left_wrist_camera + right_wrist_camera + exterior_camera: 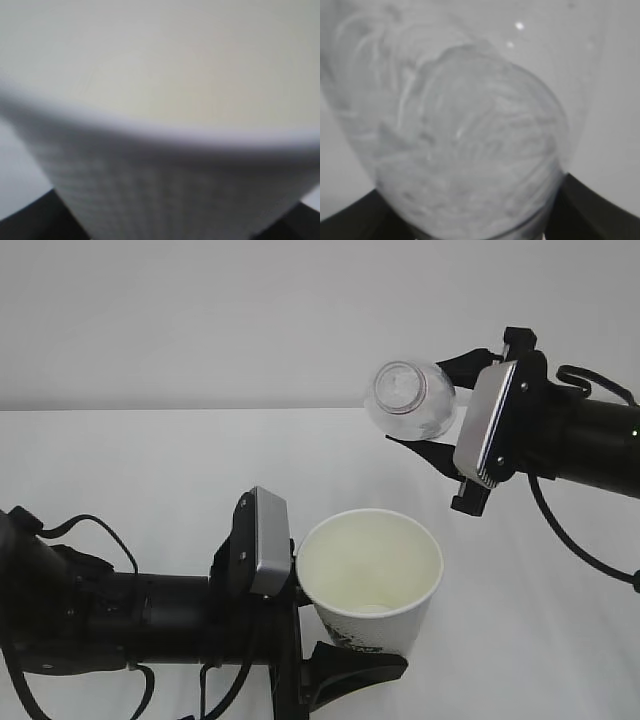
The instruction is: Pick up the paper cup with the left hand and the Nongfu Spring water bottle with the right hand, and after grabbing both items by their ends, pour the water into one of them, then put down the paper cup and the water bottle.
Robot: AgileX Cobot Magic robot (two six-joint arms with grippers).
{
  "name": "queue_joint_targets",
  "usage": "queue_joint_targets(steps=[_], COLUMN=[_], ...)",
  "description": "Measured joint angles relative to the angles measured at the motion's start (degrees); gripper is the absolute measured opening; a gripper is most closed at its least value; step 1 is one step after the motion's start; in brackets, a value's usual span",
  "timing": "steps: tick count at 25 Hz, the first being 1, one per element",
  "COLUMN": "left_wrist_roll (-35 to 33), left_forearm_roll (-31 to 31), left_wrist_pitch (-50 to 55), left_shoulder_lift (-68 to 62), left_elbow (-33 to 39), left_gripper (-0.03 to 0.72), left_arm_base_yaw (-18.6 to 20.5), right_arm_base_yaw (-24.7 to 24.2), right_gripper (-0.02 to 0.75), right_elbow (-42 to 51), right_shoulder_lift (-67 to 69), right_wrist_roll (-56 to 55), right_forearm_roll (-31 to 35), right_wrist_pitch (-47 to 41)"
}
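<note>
The left gripper (345, 625) is closed around the lower part of the paper cup (370, 575), which stands upright with its open mouth up, above the white table (120, 460), and its inside looks pale and almost empty. Up and to the right of the cup, the right gripper (440, 410) is clamped on the water bottle (412, 400), which is held tilted in the air with one round end turned toward the exterior camera. In the right wrist view the bottle (465, 140) fills the picture between two dark fingers (600, 210).
</note>
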State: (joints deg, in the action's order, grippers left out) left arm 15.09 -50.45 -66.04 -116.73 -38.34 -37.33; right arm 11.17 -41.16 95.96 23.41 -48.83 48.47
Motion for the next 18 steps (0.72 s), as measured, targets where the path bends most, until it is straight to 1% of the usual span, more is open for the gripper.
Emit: queue_joint_targets(steps=[8,18], left_wrist_roll=[0.0,0.7], left_forearm_roll=[-0.8,-2.0], left_wrist_pitch=[0.1,0.1], left_shoulder_lift=[0.0,0.0], left_elbow=[0.0,0.0], left_gripper=[0.549,0.549], left_arm_base_yaw=[0.0,0.0], right_arm_base_yaw=[0.0,0.0], right_gripper=[0.482,0.482], right_elbow=[0.0,0.0], right_shoulder_lift=[0.0,0.0], right_wrist_roll=[3.8,8.0], right_forearm_roll=[0.4,2.1], right_wrist_pitch=[2.0,2.2])
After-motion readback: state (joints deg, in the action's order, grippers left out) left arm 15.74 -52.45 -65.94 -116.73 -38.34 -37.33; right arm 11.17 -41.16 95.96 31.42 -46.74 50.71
